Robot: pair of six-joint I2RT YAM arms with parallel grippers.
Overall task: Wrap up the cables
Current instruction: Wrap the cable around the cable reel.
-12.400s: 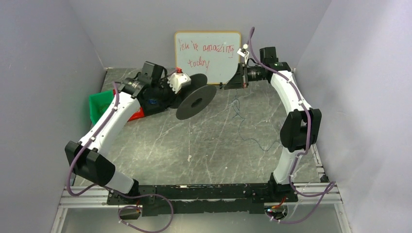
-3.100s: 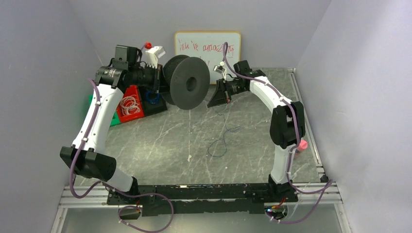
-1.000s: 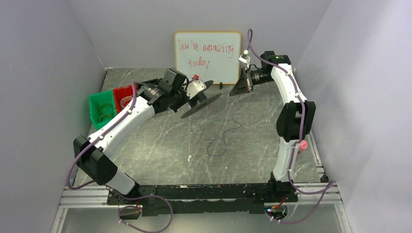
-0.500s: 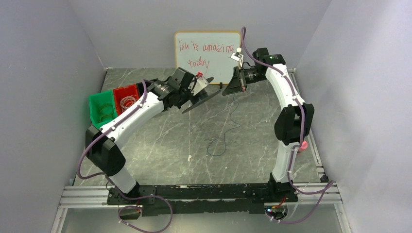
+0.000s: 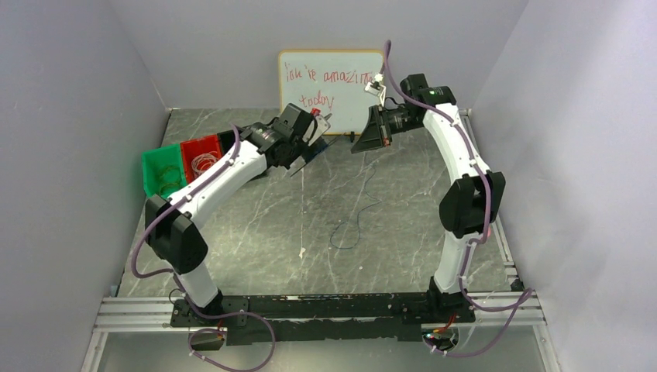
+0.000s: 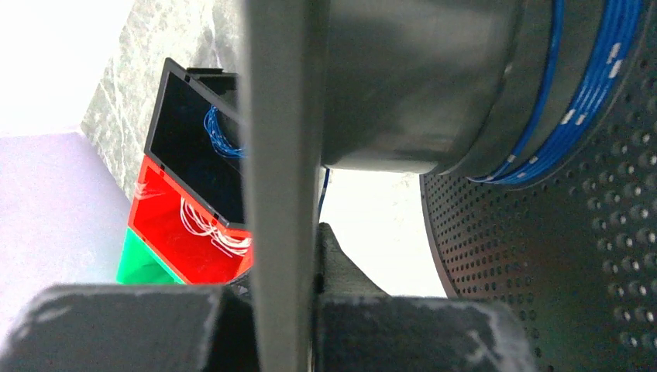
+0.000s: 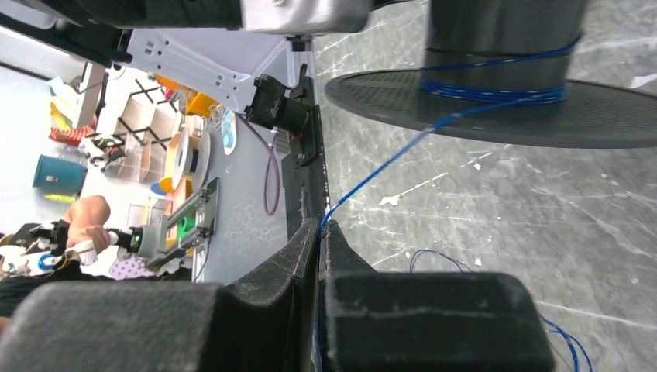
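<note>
Where the cable [image 7: 387, 167] is running: taut from the right gripper [image 7: 319, 232] leftward onto the hub of the spool [image 7: 589, 116] — slack is lying nearer on the table [image 5: 248, 225].
Right side: fingers are pinching the blue strand, fully closed on it.
Left side: left gripper [image 6: 283, 256] is clamping the spool's flange.
Nearer arm: right one — seemingly feeding.
Writing: whiteboard [image 5: 331, 77] is reading "You're amazing today".

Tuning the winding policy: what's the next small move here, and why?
Probably turn the spool with the left gripper, which is shut on its flange. The right gripper pinches the blue cable, which runs taut to a hub with only a few wraps, and a slack loop lies on the table.
</note>
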